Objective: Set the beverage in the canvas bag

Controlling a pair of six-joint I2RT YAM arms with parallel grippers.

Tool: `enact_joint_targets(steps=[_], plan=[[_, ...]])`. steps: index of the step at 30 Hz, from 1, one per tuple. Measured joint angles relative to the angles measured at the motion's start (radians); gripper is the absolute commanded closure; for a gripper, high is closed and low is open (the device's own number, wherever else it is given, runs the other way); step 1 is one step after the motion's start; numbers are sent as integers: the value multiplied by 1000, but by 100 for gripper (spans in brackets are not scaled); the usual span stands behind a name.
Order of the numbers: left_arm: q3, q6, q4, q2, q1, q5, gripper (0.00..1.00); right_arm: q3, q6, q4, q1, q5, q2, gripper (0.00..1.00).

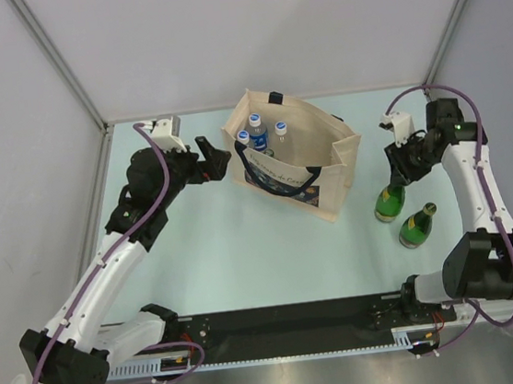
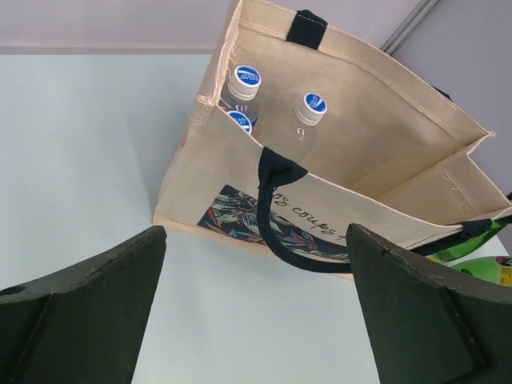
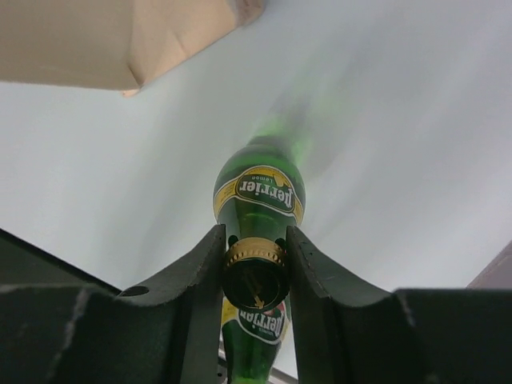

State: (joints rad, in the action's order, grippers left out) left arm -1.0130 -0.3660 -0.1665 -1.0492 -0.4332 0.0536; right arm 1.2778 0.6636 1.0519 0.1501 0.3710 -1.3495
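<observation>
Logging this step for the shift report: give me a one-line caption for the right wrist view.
Right hand closed on the neck of a green Perrier bottle, canvas bag corner at upper left.

Bright even light, soft shadows; bottle (image 3: 258,192) base blurred, rt wrist.

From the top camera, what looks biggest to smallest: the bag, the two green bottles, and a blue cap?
1. canvas bag
2. held green bottle and free green bottle: they look alike, so a tie
3. blue cap
</observation>
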Motion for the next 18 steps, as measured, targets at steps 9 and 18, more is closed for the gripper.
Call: enact_joint_targets(steps=[9,18], plan=[[0,0,0,-4,12,14,0,349,-7,84,42,43,-38,100],[0,0,2,-25,24,33,0,828,-75,111,10,85,-188,100]])
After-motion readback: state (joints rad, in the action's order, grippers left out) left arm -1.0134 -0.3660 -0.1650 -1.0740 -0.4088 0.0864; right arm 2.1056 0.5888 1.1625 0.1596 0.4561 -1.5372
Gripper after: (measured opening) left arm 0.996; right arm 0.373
